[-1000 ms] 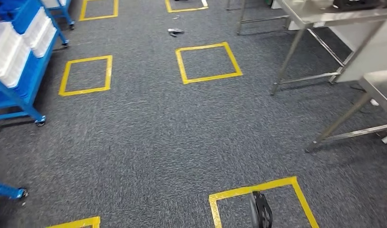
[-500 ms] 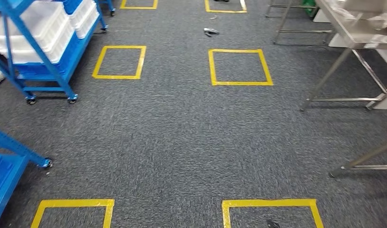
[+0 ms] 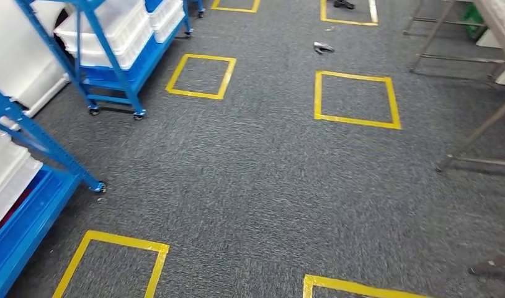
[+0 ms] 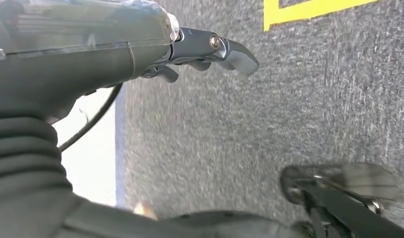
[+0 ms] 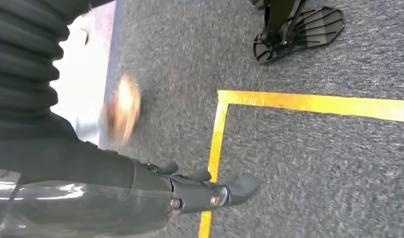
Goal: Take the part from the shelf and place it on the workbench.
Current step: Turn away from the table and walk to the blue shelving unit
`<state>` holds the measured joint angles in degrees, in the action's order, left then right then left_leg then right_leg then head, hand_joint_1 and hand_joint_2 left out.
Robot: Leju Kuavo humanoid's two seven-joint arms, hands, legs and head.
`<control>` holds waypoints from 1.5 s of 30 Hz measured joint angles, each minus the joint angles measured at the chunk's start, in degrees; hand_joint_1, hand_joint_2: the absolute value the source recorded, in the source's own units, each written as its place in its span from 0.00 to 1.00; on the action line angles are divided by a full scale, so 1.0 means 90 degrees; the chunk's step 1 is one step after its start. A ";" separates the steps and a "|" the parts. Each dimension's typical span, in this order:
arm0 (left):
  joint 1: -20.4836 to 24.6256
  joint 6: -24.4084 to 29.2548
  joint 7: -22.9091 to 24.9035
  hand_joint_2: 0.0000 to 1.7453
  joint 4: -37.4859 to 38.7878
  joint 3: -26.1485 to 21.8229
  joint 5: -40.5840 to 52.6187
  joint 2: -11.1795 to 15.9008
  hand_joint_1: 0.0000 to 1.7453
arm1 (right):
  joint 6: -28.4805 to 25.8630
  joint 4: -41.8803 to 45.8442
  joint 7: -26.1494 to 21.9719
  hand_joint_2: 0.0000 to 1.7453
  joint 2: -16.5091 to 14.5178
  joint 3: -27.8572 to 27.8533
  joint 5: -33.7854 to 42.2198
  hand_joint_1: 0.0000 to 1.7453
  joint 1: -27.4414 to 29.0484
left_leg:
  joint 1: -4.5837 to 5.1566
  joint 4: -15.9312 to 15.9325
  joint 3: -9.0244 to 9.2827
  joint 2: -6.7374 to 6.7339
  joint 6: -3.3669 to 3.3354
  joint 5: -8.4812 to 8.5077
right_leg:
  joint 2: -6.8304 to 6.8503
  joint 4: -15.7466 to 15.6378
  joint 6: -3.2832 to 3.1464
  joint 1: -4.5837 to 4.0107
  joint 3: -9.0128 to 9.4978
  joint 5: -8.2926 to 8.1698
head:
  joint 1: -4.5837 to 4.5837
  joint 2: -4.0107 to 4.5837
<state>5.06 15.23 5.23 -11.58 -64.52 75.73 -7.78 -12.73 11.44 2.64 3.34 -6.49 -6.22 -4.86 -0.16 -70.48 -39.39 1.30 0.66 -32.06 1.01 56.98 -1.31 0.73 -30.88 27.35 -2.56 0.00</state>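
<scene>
hanging at its side over grey carpet, the left robot hand is empty, fingers loosely apart, as is the right robot hand. since a second ago the view has swung left, bringing the blue shelf closer; no part visible yet.

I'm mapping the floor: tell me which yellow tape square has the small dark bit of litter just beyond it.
The fully visible square on the right; the litter lies just past its far edge. The square beside the blue cart has none.
</scene>
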 joint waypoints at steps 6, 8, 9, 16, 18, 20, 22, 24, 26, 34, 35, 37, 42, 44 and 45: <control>0.0008 -0.0006 0.0063 1.00 0.0000 -0.0022 -0.0024 0.0004 0.00 | -0.0022 -0.0008 0.0004 1.00 -0.0011 -0.0076 0.0024 0.00 -0.0016 | -0.0044 0.1064 0.0628 -0.0460 0.0027 0.0568 | 0.0519 0.0057 0.0098 -0.0022 0.0037 0.0081 | 0.0005 0.0000; 0.0018 0.0001 0.0071 1.00 0.0000 -0.0046 -0.0055 0.0006 0.00 | -0.0018 -0.0012 0.0008 1.00 -0.0015 -0.0092 0.0027 0.00 -0.0021 | -0.0004 0.1391 0.0788 -0.0561 -0.0045 0.0626 | 0.0646 0.0086 0.0168 -0.0046 0.0056 0.0116 | 0.0022 0.0000; 0.0008 0.0004 0.0070 1.00 0.0000 -0.0062 -0.0073 0.0010 0.00 | -0.0012 -0.0013 0.0011 1.00 -0.0018 -0.0095 0.0027 0.00 -0.0035 | 0.0011 0.1392 0.0773 -0.0479 -0.0089 0.0640 | 0.0703 0.0088 0.0200 -0.0043 0.0070 0.0122 | 0.0030 0.0000; 0.0019 0.0012 0.0049 1.00 0.0000 -0.0123 -0.0126 0.0050 0.00 | 0.0023 -0.0023 0.0047 1.00 -0.0055 -0.0149 0.0077 0.00 -0.0033 | 0.0024 0.1471 0.0768 0.0019 -0.0296 0.0751 | -0.0057 0.1719 0.0324 0.0041 -0.0642 0.1011 | 0.0061 0.0000; 0.0003 -0.0009 0.0042 1.00 0.0000 -0.0135 -0.0142 0.0056 0.00 | 0.0023 -0.0032 0.0049 1.00 -0.0066 -0.0167 0.0087 0.00 -0.0026 | 0.0038 0.1460 0.0768 0.0208 -0.0294 0.0757 | -0.0099 0.1748 0.0297 0.0041 -0.0696 0.0834 | 0.0062 0.0000; -0.0006 -0.0028 0.0007 1.00 0.0000 -0.0146 -0.0168 0.0062 0.00 | 0.0023 -0.0036 0.0047 1.00 -0.0072 -0.0191 0.0087 0.00 -0.0032 | 0.0036 0.1445 0.0772 0.0380 -0.0278 0.0764 | -0.0289 0.0972 0.0247 0.0044 -0.0366 0.0356 | 0.0063 0.0000; 0.0010 -0.0034 -0.0053 1.00 0.0000 -0.0155 -0.0200 0.0063 0.00 | 0.0023 -0.0039 0.0046 1.00 -0.0071 -0.0221 0.0092 0.00 -0.0036 | 0.0039 0.1420 0.0742 0.0537 -0.0229 0.0771 | -0.0554 0.0301 0.0208 0.0039 -0.0080 0.0097 | 0.0061 0.0000; 0.0010 -0.0039 -0.0111 1.00 0.0000 -0.0172 -0.0223 0.0065 0.00 | 0.0023 -0.0042 0.0050 1.00 -0.0072 -0.0248 0.0112 0.00 -0.0056 | 0.0026 0.1425 0.0702 0.0684 -0.0147 0.0794 | -0.0576 0.0142 0.0177 0.0011 -0.0019 0.0083 | 0.0060 0.0000; -0.0016 -0.0049 -0.0146 1.00 0.0000 -0.0199 -0.0228 0.0079 0.00 | 0.0023 -0.0042 0.0069 1.00 -0.0087 -0.0271 0.0145 0.00 -0.0088 | 0.0018 0.1405 0.0661 0.0708 -0.0069 0.0791 | -0.0413 0.0076 0.0108 0.0024 0.0004 0.0040 | 0.0058 0.0000; -0.0006 -0.0111 -0.0205 1.00 0.0000 -0.0243 -0.0216 0.0139 0.00 | -0.0127 -0.0052 0.0192 1.00 -0.0124 -0.0451 0.0282 0.00 -0.0074 | -0.0090 -0.0069 0.0037 -0.0092 0.0193 0.0148 | 0.0259 0.0027 -0.0010 0.0022 0.0032 0.0047 | 0.0019 0.0000; -0.0014 -0.0112 -0.0205 0.75 0.0000 -0.0243 -0.0208 0.0148 0.00 | -0.0128 -0.0051 0.0166 1.00 -0.0126 -0.0481 0.0321 0.00 -0.0081 | -0.0148 0.0383 0.0290 -0.0112 0.0272 0.0364 | 0.0292 0.0069 0.0015 0.0032 0.0030 0.0076 | 0.0018 0.0000; -0.0023 -0.0121 -0.0205 0.25 0.0000 -0.0243 -0.0185 0.0155 0.00 | -0.0111 -0.0049 0.0068 1.00 -0.0119 -0.0557 0.0403 0.00 -0.0095 | -0.0219 0.1141 0.0712 -0.0108 0.0326 0.0581 | 0.0322 0.0209 0.0091 0.0019 -0.0015 0.0161 | 0.0018 0.0000; -0.0024 -0.0131 -0.0189 0.00 0.0000 -0.0243 -0.0167 0.0160 0.00 | -0.0097 -0.0049 -0.0081 1.00 -0.0118 -0.0684 0.0452 0.00 -0.0088 | -0.0171 0.1314 0.0818 -0.0106 0.0153 0.0559 | 0.0288 0.0263 0.0183 0.0028 -0.0042 0.0182 | 0.0045 0.0000; -0.0021 -0.0117 -0.0167 0.00 0.0000 -0.0243 -0.0167 0.0160 0.00 | -0.0097 -0.0049 -0.0086 1.00 -0.0119 -0.0702 0.0433 0.00 -0.0083 | -0.0162 0.1314 0.0816 -0.0116 0.0144 0.0558 | 0.0272 0.0242 0.0208 0.0037 -0.0038 0.0166 | 0.0045 0.0000; -0.0019 -0.0109 -0.0157 0.00 0.0000 -0.0243 -0.0167 0.0160 0.00 | -0.0096 -0.0049 -0.0089 1.00 -0.0119 -0.0706 0.0421 0.00 -0.0084 | -0.0158 0.1314 0.0816 -0.0119 0.0139 0.0556 | 0.0267 0.0235 0.0215 0.0041 -0.0036 0.0162 | 0.0046 0.0000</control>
<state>4.88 14.26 3.81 -11.58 -66.71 74.23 -6.34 -13.60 11.00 1.84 2.27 -12.84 -2.44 -5.62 -1.58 -58.66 -32.05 0.22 1.91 -27.05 3.42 59.10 0.63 1.09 -31.20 28.80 -2.15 0.00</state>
